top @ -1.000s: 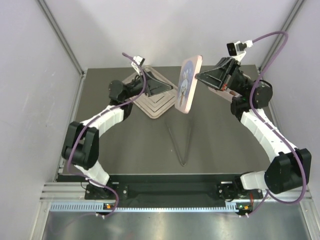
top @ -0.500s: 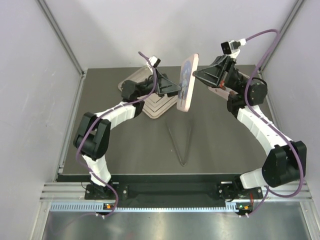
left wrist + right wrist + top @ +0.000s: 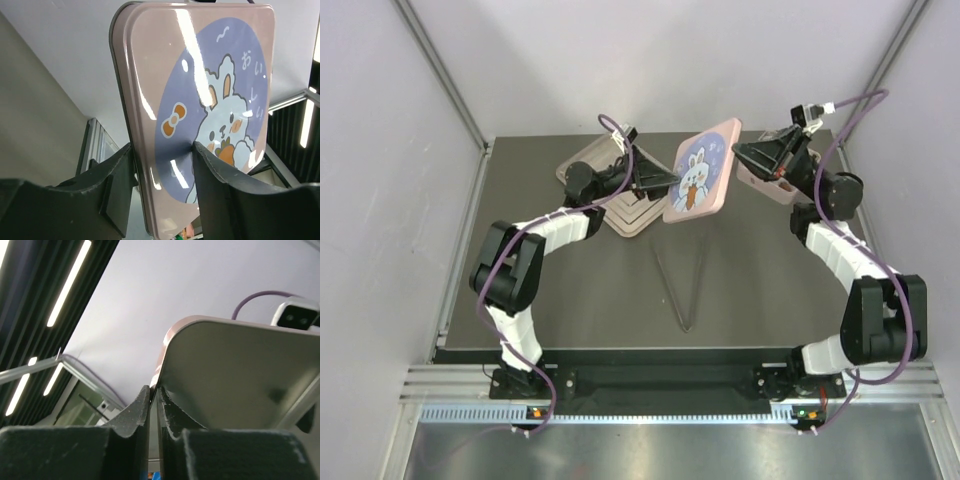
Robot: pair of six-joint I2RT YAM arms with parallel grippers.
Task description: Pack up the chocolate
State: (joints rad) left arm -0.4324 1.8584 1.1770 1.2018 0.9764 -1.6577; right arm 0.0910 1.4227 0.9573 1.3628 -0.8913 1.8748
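Note:
No chocolate shows in any view. A pink lid (image 3: 700, 172) with a rabbit picture hangs in the air above the back of the table, tilted with its face toward the top camera. My left gripper (image 3: 663, 181) is closing on the lid's left part; in the left wrist view the lid (image 3: 200, 100) stands between the left gripper's (image 3: 162, 148) fingers. My right gripper (image 3: 741, 152) meets the lid's right edge. In the right wrist view the right gripper (image 3: 156, 389) has its fingers almost together, pinching the thin rim of the lid (image 3: 240, 380).
A pink box base (image 3: 767, 187) lies behind and under the right gripper. A stack of ridged trays (image 3: 630, 215) and a clear tray (image 3: 582, 160) sit under the left arm. Thin metal tongs (image 3: 682, 290) lie mid-table. Grey walls close in left and right.
The left gripper reached over to the lid and began to close on it. The lid turned from edge-on to face-up and shifted right. The right arm drew back to the right.

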